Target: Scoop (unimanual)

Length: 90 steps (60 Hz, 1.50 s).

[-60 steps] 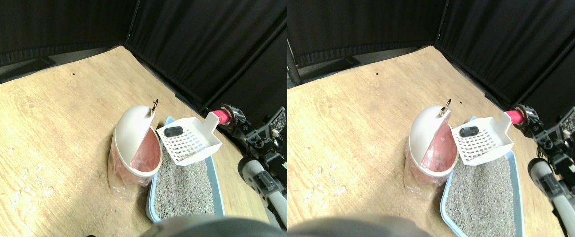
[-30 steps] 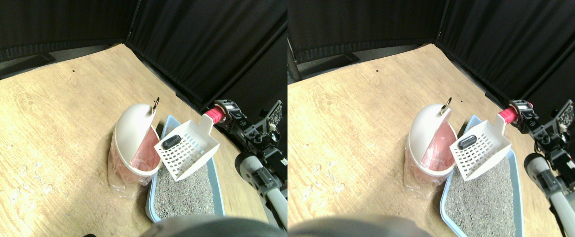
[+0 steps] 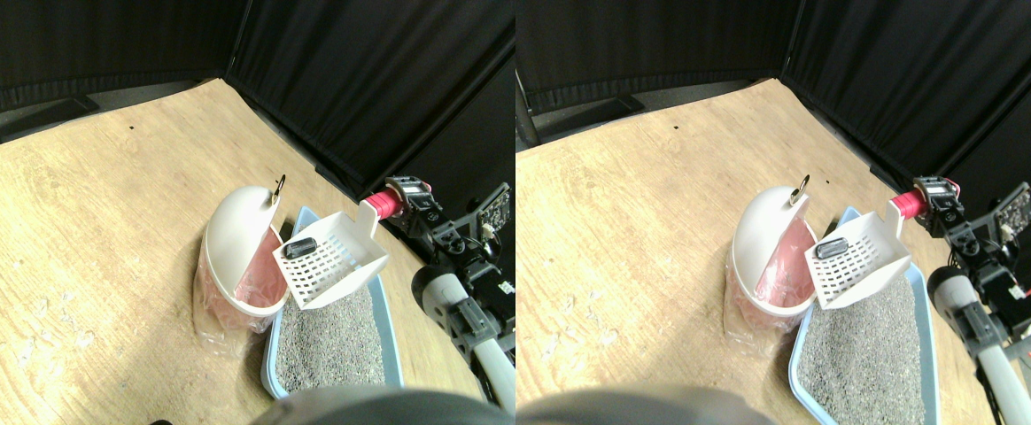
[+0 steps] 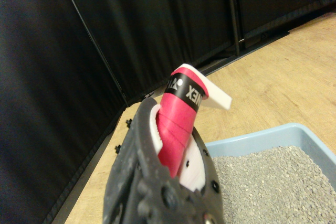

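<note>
A white slotted scoop [image 3: 337, 264] hangs in the air over the far end of the blue litter tray [image 3: 389, 320], tilted down toward the bin. A small black lump [image 3: 301, 247] lies in the scoop near its front lip. That lip sits just above the opening of the white domed bin [image 3: 234, 232], which has a pink liner [image 3: 264, 282]. My right gripper [image 3: 402, 200] is shut on the scoop's pink-wrapped handle [image 3: 382, 204]. In the wrist view the pink handle [image 4: 177, 125] lies within the dark jaw frame, with grey litter [image 4: 273, 182] below.
Grey litter [image 3: 329, 341] fills the tray. Clear plastic bulges around the bin's base [image 3: 213, 323]. Black curtains [image 3: 365, 80] close off the far and right sides of the wooden table top, and a dark stand foot [image 3: 46, 119] rests at the back left.
The scoop has swung left toward the bin and tipped its front lip lower. The black lump has slid toward that lip. The arm has shifted slightly left.
</note>
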Tool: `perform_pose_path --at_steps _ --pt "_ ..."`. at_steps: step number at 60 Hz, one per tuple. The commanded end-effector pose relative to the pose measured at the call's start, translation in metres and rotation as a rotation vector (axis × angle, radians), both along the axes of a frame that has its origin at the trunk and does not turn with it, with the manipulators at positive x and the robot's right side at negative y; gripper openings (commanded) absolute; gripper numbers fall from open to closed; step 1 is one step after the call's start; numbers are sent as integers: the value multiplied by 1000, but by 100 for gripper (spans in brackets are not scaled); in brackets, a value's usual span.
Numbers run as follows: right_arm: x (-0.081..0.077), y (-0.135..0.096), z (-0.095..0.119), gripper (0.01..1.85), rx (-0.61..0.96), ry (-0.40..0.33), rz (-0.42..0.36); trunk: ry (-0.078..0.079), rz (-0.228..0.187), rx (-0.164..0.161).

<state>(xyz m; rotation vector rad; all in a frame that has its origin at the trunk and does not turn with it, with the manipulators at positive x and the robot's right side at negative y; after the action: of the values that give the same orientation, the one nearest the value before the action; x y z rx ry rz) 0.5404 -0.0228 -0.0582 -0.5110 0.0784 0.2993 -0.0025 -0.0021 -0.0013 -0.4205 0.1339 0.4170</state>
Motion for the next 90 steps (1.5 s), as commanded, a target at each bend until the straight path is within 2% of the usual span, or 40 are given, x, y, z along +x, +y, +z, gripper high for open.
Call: perform_pose_path --at_steps 1,17,27,44,51,69,72,75,80,81,90 --pt "2 2 8 6 -27 -93 25 -5 59 -2" --pt "6 -2 11 6 -62 -170 60 -6 54 0" --pt "4 -4 15 6 -44 -187 68 -10 47 3" --pt "0 -3 27 9 -34 -247 139 -16 46 5" --pt "-1 -1 32 6 -20 -244 116 -16 46 4" --pt "-2 8 39 6 -39 -264 135 -24 47 3" --pt "-2 9 40 14 -51 -265 132 -26 48 2" --pt "0 10 40 13 -65 -276 157 -28 50 3" --pt "0 13 42 16 -89 -267 136 -29 49 3" --pt "0 14 42 12 -93 -268 135 -30 49 3" --pt "1 16 44 20 -102 -280 144 -30 49 2"
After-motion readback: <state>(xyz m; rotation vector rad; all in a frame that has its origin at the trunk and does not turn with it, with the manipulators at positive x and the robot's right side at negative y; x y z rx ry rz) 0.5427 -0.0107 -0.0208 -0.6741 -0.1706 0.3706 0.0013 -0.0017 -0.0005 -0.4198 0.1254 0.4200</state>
